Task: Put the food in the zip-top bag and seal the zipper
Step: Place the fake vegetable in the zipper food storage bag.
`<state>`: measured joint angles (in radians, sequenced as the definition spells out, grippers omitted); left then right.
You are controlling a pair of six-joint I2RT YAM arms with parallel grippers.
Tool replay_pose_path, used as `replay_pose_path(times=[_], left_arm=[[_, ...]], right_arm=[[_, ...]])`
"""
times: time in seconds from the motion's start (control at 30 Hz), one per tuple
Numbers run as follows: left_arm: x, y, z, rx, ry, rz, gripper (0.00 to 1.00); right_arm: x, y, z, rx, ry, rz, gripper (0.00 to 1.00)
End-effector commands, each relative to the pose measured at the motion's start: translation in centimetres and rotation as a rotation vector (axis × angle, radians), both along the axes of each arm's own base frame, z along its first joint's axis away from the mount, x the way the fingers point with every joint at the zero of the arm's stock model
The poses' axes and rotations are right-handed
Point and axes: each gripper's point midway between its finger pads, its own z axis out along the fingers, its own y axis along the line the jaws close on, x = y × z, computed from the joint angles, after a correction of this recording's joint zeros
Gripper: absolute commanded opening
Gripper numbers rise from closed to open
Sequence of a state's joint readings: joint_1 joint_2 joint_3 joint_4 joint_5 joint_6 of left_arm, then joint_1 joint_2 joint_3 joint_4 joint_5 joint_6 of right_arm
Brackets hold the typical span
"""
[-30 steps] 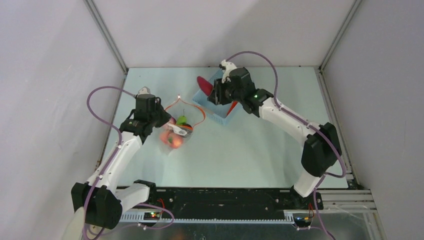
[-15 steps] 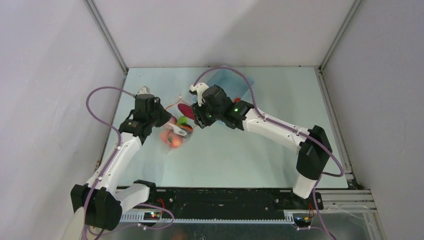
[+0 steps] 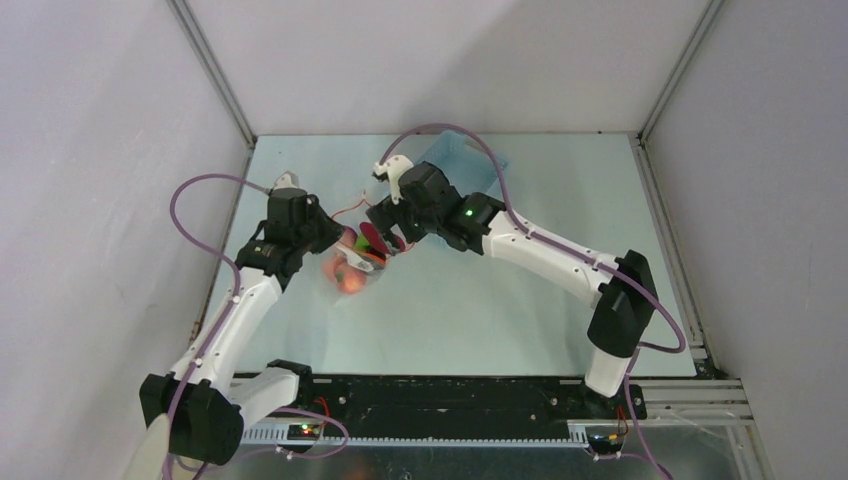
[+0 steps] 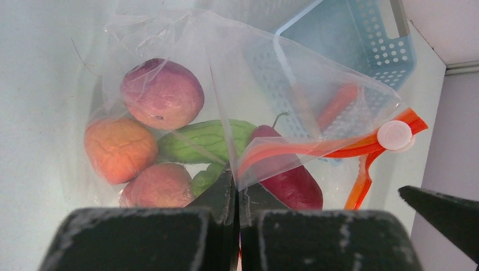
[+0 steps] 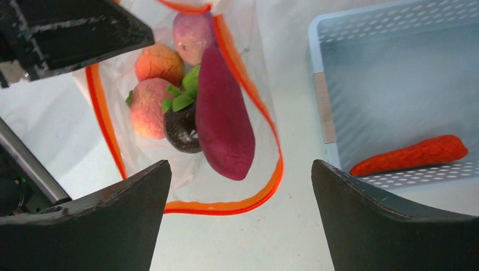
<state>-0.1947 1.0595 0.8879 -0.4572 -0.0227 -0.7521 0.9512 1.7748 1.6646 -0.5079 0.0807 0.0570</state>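
Observation:
The clear zip-top bag (image 4: 226,84) lies open on the table, and my left gripper (image 4: 237,192) is shut on its edge beside the red-orange zipper (image 4: 339,148). Inside lie peach-orange fruits (image 5: 148,107), a purple-red round one (image 4: 162,93), a green vegetable (image 4: 206,141) and a dark piece with green leaves (image 5: 181,127). A long purple piece (image 5: 223,121) rests in the bag's mouth, free of any finger. My right gripper (image 5: 240,162) hangs open just above it. From above, both grippers (image 3: 385,235) meet over the bag (image 3: 350,275).
The light-blue perforated basket (image 5: 395,34) stands right of the bag with one red-orange elongated piece (image 5: 409,155) in it. From above the basket (image 3: 465,155) is mostly hidden behind my right arm. A white slider (image 4: 394,135) sits on the zipper's end.
My right gripper carried the long purple piece from the basket to the bag and opened. The piece now lies in the bag's mouth. The left gripper kept its hold.

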Motion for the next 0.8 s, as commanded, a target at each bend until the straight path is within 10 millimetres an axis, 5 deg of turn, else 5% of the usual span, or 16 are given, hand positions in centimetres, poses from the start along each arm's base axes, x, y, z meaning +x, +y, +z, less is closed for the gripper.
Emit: replay_pose_path(times=[0.0,0.2,0.33,0.37,0.4,0.43,0.47,0.5,0.77], left_arm=[[0.5,0.1,1.0,-0.018,-0.044,0.014,0.00],[0.8,0.4,0.9,-0.014,-0.046,0.037,0.00],[0.6,0.9,0.8,0.004,-0.042,0.055,0.00],[0.6,1.1,0.9,0.010,-0.043,0.063,0.00],[0.5,1.2,0.9,0.014,-0.042,0.066,0.00],[0.4,1.3,1.0,0.020,-0.048,0.071,0.00],[0.4,1.4,1.1,0.021,-0.049,0.075,0.00],[0.4,1.4,0.9,0.018,-0.050,0.074,0.00],[0.5,1.1,0.2,0.016,-0.036,0.062,0.00]], right_arm=[[3.5,-1.8,4.1,0.091,-0.069,-0.127,0.99],[10.1,-5.9,3.1,0.230,0.048,-0.375,0.99],[14.7,-8.1,0.2,0.138,0.103,-0.526,1.00],[16.1,-8.7,-2.1,0.083,0.114,-0.573,0.99],[16.9,-8.8,-1.1,0.078,0.102,-0.596,0.99],[18.0,-9.5,-3.5,0.016,0.108,-0.641,1.00],[18.6,-9.8,-2.6,0.007,0.094,-0.666,1.00],[19.5,-10.6,-4.5,-0.047,0.095,-0.711,0.99],[23.1,-12.4,-9.2,-0.175,0.041,-0.767,0.99]])
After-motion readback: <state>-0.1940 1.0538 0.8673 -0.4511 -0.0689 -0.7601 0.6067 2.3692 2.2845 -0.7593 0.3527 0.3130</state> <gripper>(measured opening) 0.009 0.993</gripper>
